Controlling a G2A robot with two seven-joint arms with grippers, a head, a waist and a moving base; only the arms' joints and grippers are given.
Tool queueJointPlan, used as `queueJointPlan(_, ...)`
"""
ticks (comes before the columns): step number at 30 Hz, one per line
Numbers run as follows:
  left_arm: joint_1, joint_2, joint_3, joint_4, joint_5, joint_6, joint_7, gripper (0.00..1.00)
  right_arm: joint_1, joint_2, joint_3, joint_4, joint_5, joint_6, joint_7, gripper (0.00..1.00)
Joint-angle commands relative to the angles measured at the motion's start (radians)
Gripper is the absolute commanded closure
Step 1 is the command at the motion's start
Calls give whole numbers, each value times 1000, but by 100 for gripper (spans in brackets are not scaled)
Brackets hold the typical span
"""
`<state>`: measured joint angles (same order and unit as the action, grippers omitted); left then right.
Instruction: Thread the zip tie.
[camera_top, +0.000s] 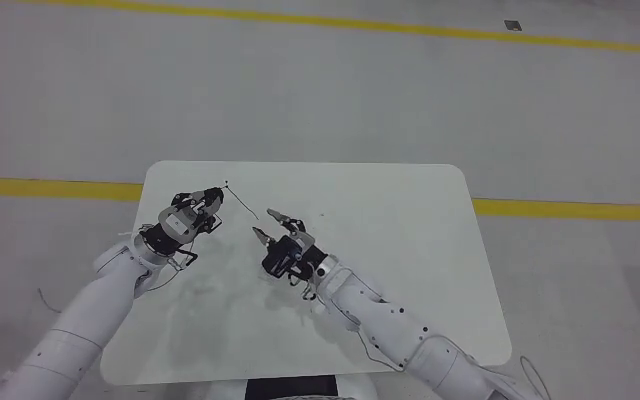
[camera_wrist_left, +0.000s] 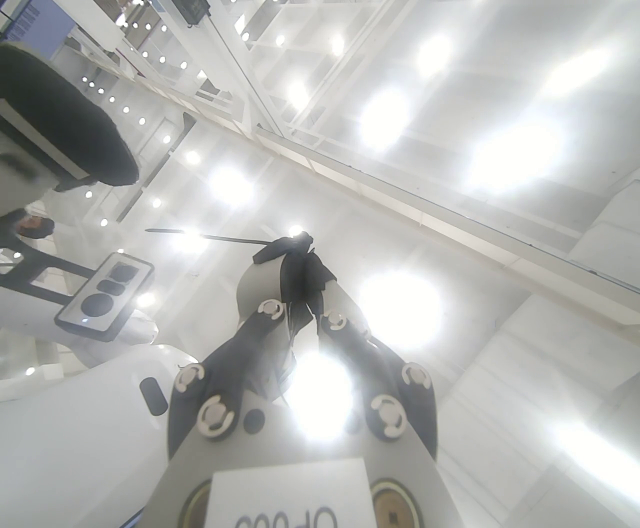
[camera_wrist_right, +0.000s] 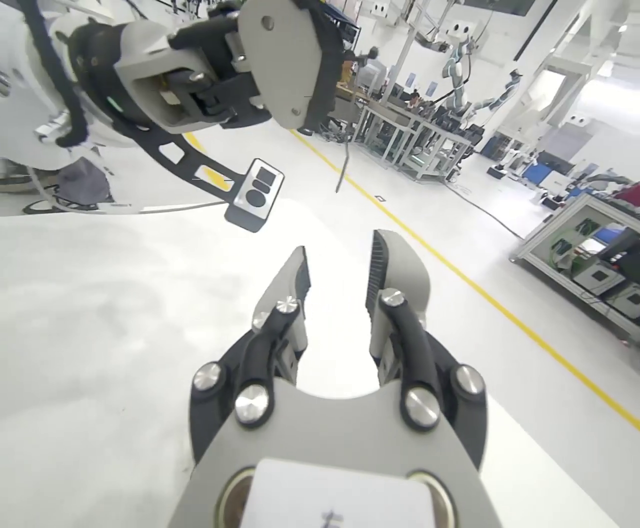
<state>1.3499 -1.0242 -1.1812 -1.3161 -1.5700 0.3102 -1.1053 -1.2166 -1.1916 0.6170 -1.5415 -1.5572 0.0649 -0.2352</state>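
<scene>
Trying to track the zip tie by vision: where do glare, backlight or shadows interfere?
Left wrist view: ceiling lamps flare behind the left end effector, so the zip tie is a silhouette, partly washed out. Right wrist view: even light, tie dark against pale floor. Top view: flat light on the table, no glare.

White tabletop (camera_top: 420, 230), rectangular with rounded corners, matt, faintly mottled with grey. Toward 12 o'clock from its middle, a tiny dark speck (camera_top: 322, 212), too small to identify. Underneath, pale grey floor (camera_top: 320, 90); yellow line (camera_top: 560, 209) emerging at 2 and 10 o'clock.
</scene>
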Motion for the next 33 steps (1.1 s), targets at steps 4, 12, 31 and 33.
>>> queueJointPlan(4, 0, 0, 0, 0, 0, 0, 0, 100, -1, -11, 10, -18, -13, 10, -38, 0)
queueJointPlan(12, 0, 0, 0, 0, 0, 0, 0, 100, 17, -41, 6, -8, 7, 7, -89, 44)
queueJointPlan(31, 0, 0, 0, 0, 0, 0, 0, 100, 73, -120, -19, 84, -5, 31, -120, 90)
queueJointPlan(33, 0, 0, 0, 0, 0, 0, 0, 100, 73, -125, -16, 89, -5, 29, -127, 90)
